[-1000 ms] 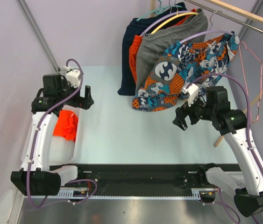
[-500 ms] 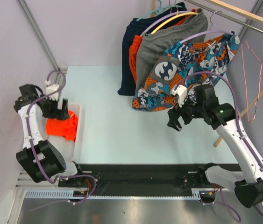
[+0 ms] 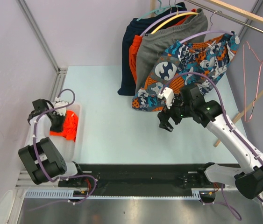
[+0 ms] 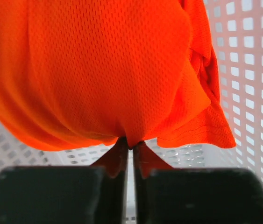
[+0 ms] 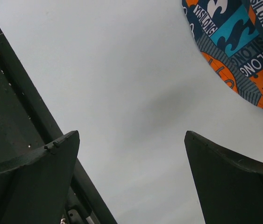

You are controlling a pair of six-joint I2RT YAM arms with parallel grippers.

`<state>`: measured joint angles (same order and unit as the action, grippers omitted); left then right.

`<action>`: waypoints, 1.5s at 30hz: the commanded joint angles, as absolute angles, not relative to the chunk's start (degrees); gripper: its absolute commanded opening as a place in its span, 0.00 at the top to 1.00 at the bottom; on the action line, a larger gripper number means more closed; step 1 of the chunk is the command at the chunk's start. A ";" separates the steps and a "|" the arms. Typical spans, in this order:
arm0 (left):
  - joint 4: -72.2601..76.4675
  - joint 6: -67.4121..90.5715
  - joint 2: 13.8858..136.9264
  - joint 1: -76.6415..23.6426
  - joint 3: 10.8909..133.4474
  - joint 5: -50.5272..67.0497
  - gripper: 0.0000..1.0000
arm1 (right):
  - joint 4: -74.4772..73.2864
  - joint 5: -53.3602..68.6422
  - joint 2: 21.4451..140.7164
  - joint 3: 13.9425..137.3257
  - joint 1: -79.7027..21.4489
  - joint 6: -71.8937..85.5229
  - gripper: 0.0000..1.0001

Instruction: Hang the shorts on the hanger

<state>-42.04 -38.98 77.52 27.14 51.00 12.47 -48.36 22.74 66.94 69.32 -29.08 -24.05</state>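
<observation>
The orange-red shorts [image 3: 68, 125] lie bunched in a white mesh basket [image 3: 77, 140] at the table's left edge. In the left wrist view the shorts [image 4: 103, 70] fill the upper frame, and my left gripper [image 4: 131, 145] is shut on a pinch of their lower fold. My left gripper [image 3: 58, 120] sits down in the basket. The pale pink hanger [image 3: 257, 65] hangs from the rail at the far right. My right gripper [image 3: 165, 122] hovers open over the table's middle, nothing between its fingers [image 5: 52, 154].
Several other garments hang on the rail at the back: dark navy, grey [image 3: 157, 44], and blue-orange patterned shorts [image 3: 187, 65], whose hem shows in the right wrist view [image 5: 243, 46]. A wooden stick [image 3: 250, 105] leans at the right. A dark rail [image 3: 140, 175] runs along the near edge.
My left arm swung down into the basket and its gripper shut on the shorts. My right arm moved left toward the table's middle, still open.
</observation>
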 commanded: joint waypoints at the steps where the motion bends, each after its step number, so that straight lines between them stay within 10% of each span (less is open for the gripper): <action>1: -43.92 -38.41 72.43 26.54 55.79 13.88 1.00 | -44.56 21.45 67.85 70.40 -29.97 -24.09 0.00; 22: -48.08 -9.96 80.23 -1.73 133.29 33.90 1.00 | -39.20 20.39 64.78 70.66 -28.48 -21.36 0.00; 45: -52.04 -8.27 85.51 -35.84 98.97 28.84 1.00 | -41.66 21.71 63.10 70.58 -24.79 -22.67 0.00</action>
